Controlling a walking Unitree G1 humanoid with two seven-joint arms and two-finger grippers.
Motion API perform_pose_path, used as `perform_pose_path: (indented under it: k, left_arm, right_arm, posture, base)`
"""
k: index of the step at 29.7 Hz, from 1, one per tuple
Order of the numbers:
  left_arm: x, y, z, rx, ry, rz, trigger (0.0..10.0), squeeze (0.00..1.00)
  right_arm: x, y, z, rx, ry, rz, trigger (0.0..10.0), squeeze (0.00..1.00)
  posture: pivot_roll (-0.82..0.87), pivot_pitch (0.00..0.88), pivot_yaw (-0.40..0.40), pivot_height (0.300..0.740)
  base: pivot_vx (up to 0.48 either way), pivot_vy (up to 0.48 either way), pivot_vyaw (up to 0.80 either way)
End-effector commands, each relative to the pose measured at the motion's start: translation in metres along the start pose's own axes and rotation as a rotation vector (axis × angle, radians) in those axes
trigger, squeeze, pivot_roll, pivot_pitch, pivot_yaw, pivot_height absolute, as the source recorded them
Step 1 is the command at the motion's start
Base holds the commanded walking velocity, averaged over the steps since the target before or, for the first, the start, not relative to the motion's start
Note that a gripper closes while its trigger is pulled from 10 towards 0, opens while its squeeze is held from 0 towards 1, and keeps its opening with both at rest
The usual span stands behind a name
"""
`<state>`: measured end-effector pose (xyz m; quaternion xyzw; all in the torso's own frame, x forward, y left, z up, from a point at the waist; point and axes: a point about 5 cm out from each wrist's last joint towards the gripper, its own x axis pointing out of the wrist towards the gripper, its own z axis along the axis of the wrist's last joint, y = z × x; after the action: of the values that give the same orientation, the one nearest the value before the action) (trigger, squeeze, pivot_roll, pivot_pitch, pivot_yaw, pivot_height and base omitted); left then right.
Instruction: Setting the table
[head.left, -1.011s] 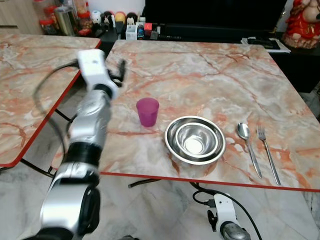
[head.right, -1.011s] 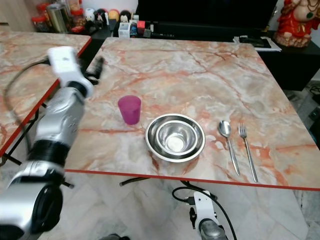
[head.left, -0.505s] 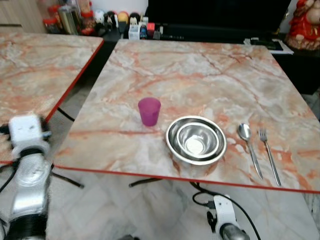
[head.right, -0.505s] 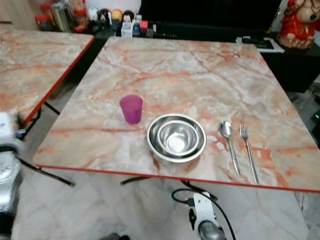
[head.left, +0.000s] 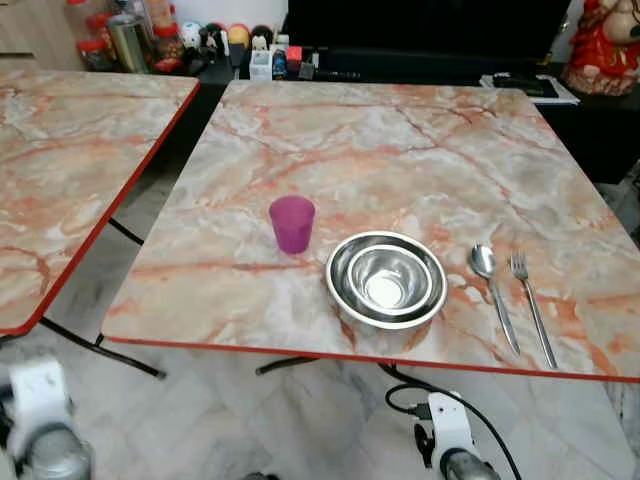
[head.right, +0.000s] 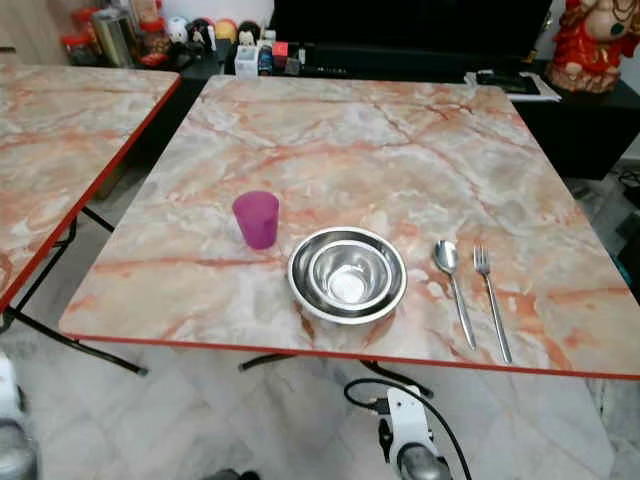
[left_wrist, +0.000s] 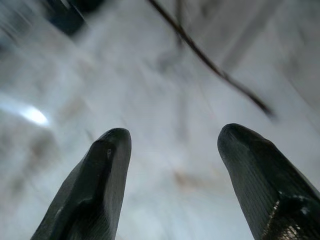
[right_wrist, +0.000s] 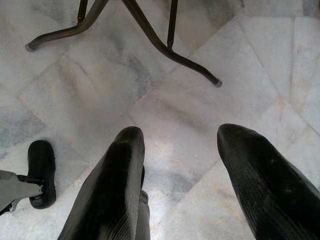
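Both arms lowered, jaws apart, floorward

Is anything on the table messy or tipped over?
No, nothing stands out. The purple cup stands upright, the two steel bowls sit nested one inside the other, and the spoon and fork lie straight side by side, to the bowls' right.

We see our left gripper (left_wrist: 172, 150) as two long, glossy black fingers with rounded tips; our right gripper (right_wrist: 180, 155) looks alike, with finely ribbed finger surfaces. Our right arm (head.left: 448, 440) ends in a white wrist housing above a silver joint, trailing a looping black cable (head.left: 470, 410).
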<state>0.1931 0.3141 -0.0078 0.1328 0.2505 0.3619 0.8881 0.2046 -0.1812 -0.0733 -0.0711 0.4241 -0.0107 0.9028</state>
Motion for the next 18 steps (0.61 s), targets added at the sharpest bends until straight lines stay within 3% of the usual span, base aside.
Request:
perform_pose_path:
  k: [1,2,5,6,8,14,18]
  left_arm:
    - [-0.001,-0.01,-0.005,-0.002,0.027,-0.096,10.0,0.0]
    - [-0.006,-0.023,-0.014,0.008,0.06,-0.198,10.0,0.0]
    - [-0.01,-0.031,-0.018,0.028,0.074,-0.248,10.0,0.0]
    - [-0.019,-0.049,-0.028,0.066,0.108,-0.365,10.0,0.0]
    - [-0.03,-0.066,-0.036,0.066,0.144,-0.465,10.0,0.0]
    - [-0.047,-0.089,-0.048,0.039,0.219,-0.582,10.0,0.0]
    - [-0.061,-0.093,-0.069,0.094,0.322,-0.615,10.0,0.0]
  right_arm:
    - [0.0,-0.001,-0.002,0.006,0.008,-0.006,10.0,0.0]
    - [0.0,-0.001,-0.002,0.005,0.01,-0.006,10.0,0.0]
    - [0.0,-0.001,-0.002,0.004,0.011,-0.006,10.0,0.0]
    - [0.0,-0.002,-0.002,0.002,0.012,-0.005,10.0,0.0]
    - [0.0,-0.002,-0.001,-0.001,0.013,-0.004,10.0,0.0]
    - [0.001,-0.002,0.001,0.003,0.01,-0.004,10.0,0.0]
    - [0.001,-0.001,0.001,0.0,0.015,0.004,10.0,0.0]
  posture:
    - [0.13,0.09,-0.019,0.715]
    - [0.14,0.09,-0.02,0.715]
    - [0.14,0.09,-0.021,0.715]
    - [0.13,0.088,-0.024,0.715]
    - [0.13,0.089,-0.025,0.715]
    - [0.12,0.081,-0.028,0.715]
    - [0.11,0.078,-0.031,0.715]
  base:
    - [0.0,0.0,0.0]
    - [0.0,0.0,0.0]
    - [0.0,0.0,0.0]
    - [0.0,0.0,0.0]
    - [0.0,0.0,0.0]
    - [0.0,0.0,0.0]
    - [0.0,0.0,0.0]
